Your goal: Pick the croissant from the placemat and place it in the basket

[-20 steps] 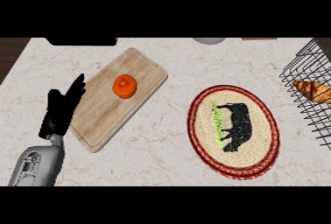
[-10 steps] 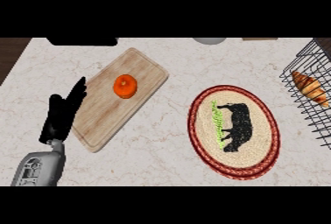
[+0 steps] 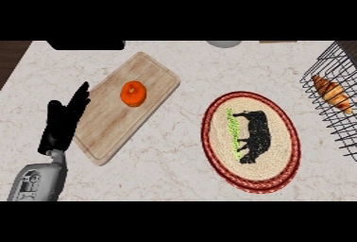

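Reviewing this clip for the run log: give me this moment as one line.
croissant: in basket | placemat: nothing on it | left hand: open, resting by cutting board | right hand: not in view

The golden croissant (image 3: 333, 94) lies inside the black wire basket (image 3: 327, 116); oval placemat (image 3: 251, 141) sits alongside.

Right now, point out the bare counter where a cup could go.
Bare counter lies between the cutting board and the placemat, and between placemat and basket. The left hand crowds the board's left edge.
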